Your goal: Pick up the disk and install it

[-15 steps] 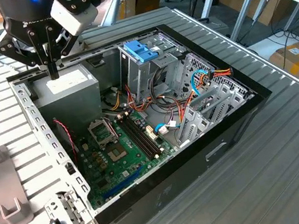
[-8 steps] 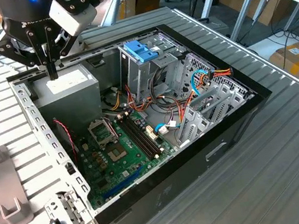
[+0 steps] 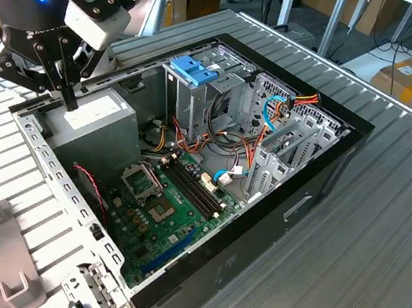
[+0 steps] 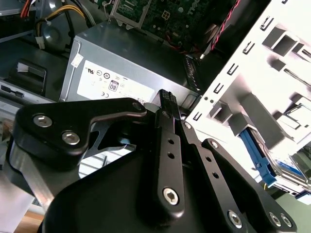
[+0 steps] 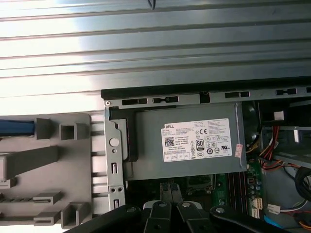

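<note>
Disk (image 4: 256, 156) lies in grey fixture (image 5: 73, 165) outside the PC case (image 3: 280, 213), well apart from gripper (image 3: 68, 98). Gripper is over the PSU (image 3: 96, 121), near its label end. Fingers (image 5: 165, 190) pressed together, nothing btwn them. Contact w/ PSU top: can't tell.

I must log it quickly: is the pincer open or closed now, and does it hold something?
Pincer: closed, holding nothing, above the grey metal power-supply box.
</note>
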`<state>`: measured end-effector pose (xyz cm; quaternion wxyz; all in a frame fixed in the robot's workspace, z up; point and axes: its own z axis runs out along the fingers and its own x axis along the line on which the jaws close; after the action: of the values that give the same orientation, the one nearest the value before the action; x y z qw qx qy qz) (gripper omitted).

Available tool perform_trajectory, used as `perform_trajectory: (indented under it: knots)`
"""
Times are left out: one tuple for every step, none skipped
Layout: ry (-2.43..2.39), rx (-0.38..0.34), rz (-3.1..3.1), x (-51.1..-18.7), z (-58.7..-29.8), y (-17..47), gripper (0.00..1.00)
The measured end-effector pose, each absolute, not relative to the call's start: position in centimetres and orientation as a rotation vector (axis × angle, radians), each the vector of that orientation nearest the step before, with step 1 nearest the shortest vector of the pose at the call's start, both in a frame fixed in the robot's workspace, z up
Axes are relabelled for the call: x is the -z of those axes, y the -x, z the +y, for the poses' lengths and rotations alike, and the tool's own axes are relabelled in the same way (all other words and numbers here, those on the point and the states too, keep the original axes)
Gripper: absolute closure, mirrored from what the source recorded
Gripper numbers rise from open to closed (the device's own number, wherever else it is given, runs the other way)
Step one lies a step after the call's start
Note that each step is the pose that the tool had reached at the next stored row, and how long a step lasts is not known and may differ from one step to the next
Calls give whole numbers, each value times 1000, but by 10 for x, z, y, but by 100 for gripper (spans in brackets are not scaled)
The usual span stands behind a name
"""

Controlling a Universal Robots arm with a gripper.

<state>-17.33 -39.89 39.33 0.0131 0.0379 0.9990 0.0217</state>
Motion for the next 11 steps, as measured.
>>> perform_trajectory:
  knots:
    - [-118,-68,3112,-393,-399,174,89]
    - [-118,-68,3113,-393,-399,174,89]
    - [-118,-68,3113,-393,-399,174,89]
    - [-118,-68,3113,-393,-399,175,89]
    - [-118,-68,3112,-393,-399,175,89]
    - [-118,-68,3113,-393,-399,175,89]
    - [-118,-68,3113,-393,-399,176,89]
    - [-118,-68,3113,-393,-399,176,89]
    - [-118,-68,3113,-393,-399,176,89]
    - [-118,-68,3113,-393,-399,177,89]
    - [-118,-68,3112,-393,-399,177,89]
